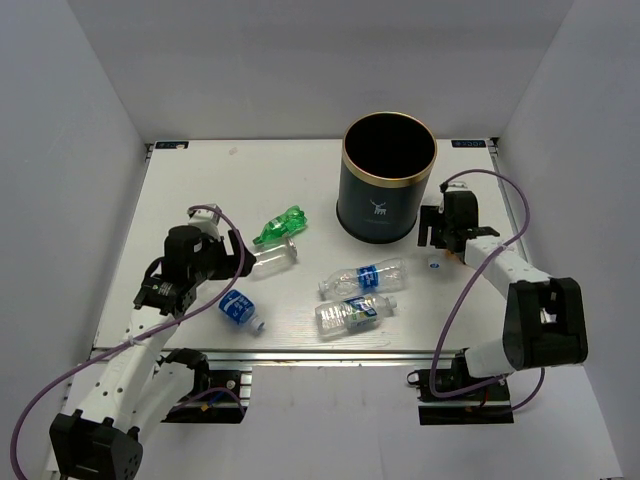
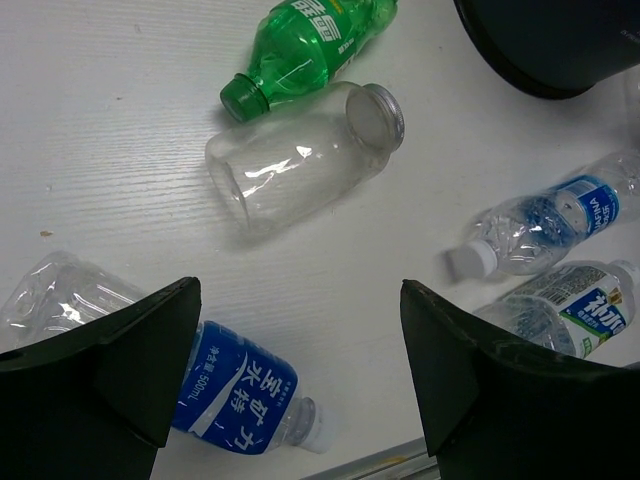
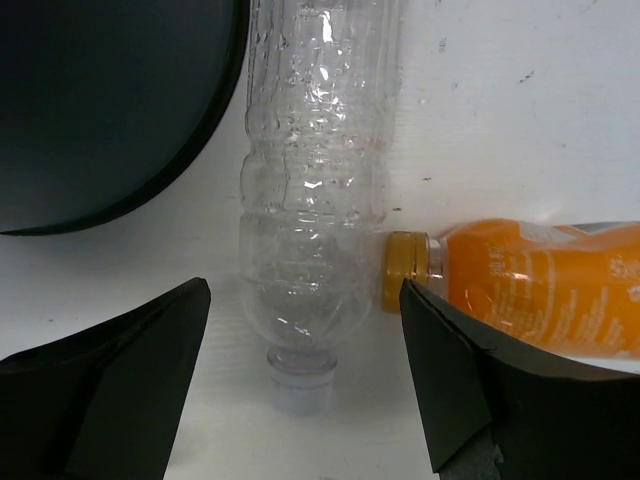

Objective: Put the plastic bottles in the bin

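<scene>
With the right pincer [image 3: 305, 290] and left pincer [image 2: 300, 290] both wide and empty, the right should drop straight astride the clear bottle [image 3: 315, 200], sparing the orange bottle [image 3: 530, 290] touching it.

A white table [image 1: 190, 185] with a faint streaked grain sits inside a plain pale grey enclosure [image 1: 300, 60]. A silvery metal rail [image 1: 320, 352] runs along the table's near edge.

Orange bottle [image 3: 530, 290] partly off-frame
</scene>
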`<state>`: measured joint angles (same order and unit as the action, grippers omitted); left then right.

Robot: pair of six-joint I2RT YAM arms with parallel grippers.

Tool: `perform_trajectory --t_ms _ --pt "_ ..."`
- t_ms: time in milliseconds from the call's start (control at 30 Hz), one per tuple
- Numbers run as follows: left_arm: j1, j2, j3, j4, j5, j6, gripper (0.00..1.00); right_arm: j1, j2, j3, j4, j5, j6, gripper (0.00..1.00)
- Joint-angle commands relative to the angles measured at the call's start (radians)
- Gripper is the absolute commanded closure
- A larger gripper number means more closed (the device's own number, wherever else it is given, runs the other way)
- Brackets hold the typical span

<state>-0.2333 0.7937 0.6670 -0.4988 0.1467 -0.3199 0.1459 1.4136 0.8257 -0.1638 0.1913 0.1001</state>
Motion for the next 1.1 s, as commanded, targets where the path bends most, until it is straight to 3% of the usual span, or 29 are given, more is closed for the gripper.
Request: perform_trajectory --t_ms 0,533,633,733,767,867,1067 --pt "-0.004 -0.008 0.028 -0.017 0.014 0.002 0.09 -0.002 0.027 -0.037 0.153 -0.010 -0.016 0.18" --pt "-0.004 0.082 0.048 0.043 0.014 0.041 0.09 -0.015 0.220 -0.085 0.325 -0.043 -0.022 0.21" --pt "-0.004 0.105 0.048 0.078 0.014 0.041 0.12 -0.019 0.220 -0.095 0.339 -0.059 -0.026 0.32" --pt "-0.015 0.147 0.048 0.137 0.025 0.061 0.15 -0.020 0.206 -0.103 0.343 -0.072 -0.028 0.55" --pt "-0.015 0.160 0.048 0.150 0.039 0.061 0.17 -0.022 0.203 -0.103 0.336 -0.072 -0.028 0.67" --pt "-0.037 0.229 0.057 0.180 0.065 0.100 0.18 -0.023 0.159 -0.097 0.278 -0.046 -0.002 0.78" --pt "-0.058 0.355 0.132 0.103 0.065 0.185 0.16 -0.031 -0.070 -0.092 0.119 0.098 0.122 0.84"
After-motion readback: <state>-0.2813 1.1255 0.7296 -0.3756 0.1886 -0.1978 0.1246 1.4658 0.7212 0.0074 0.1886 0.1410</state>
